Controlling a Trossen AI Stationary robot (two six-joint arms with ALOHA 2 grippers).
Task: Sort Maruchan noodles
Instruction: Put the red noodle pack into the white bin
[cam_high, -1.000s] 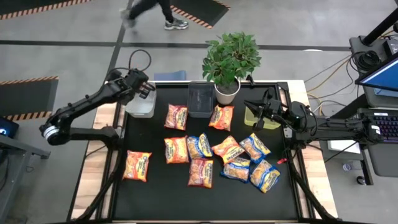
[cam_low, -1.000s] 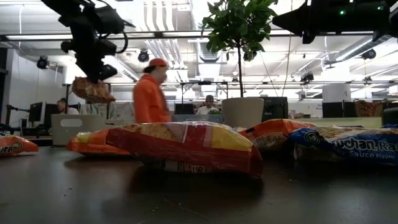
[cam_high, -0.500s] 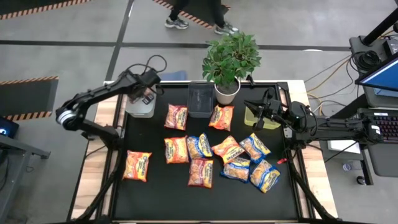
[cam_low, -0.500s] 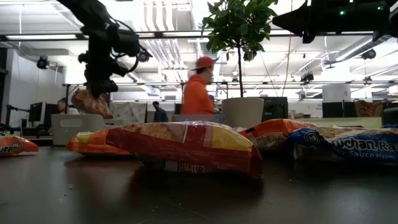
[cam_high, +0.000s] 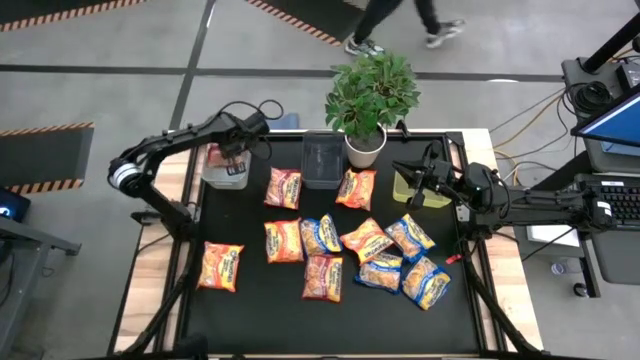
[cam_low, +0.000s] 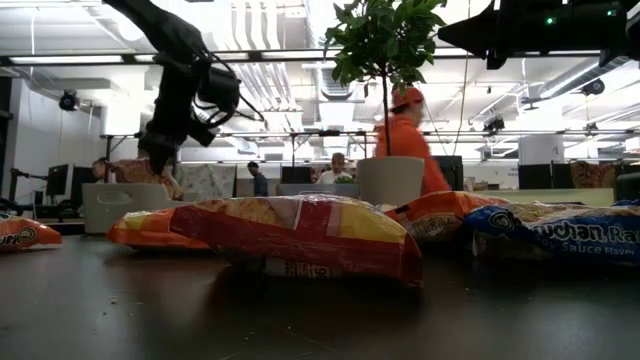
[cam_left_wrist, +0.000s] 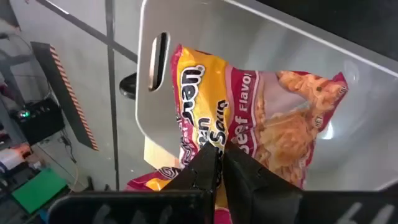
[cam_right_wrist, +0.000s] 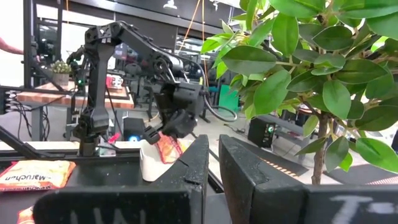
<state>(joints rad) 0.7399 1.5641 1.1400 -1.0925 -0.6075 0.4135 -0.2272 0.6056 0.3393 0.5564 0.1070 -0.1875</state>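
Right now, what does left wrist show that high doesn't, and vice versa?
Left wrist only: the held red-and-yellow beef packet up close, pinched by the left gripper, hanging over the grey bin with a slot handle.
High only: the loose packets spread on the black table, the potted plant, the right gripper waiting by the green bin, a person's legs passing.
Both: left gripper over the grey bin.

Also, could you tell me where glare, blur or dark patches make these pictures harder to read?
Low view: bright ceiling lights backlight the left arm into a silhouette, and the nearest noodle packet is soft, out of focus. Left wrist view: the pale bin is washed out by light around the held packet. High view: evenly lit, but the walking person is slightly blurred.
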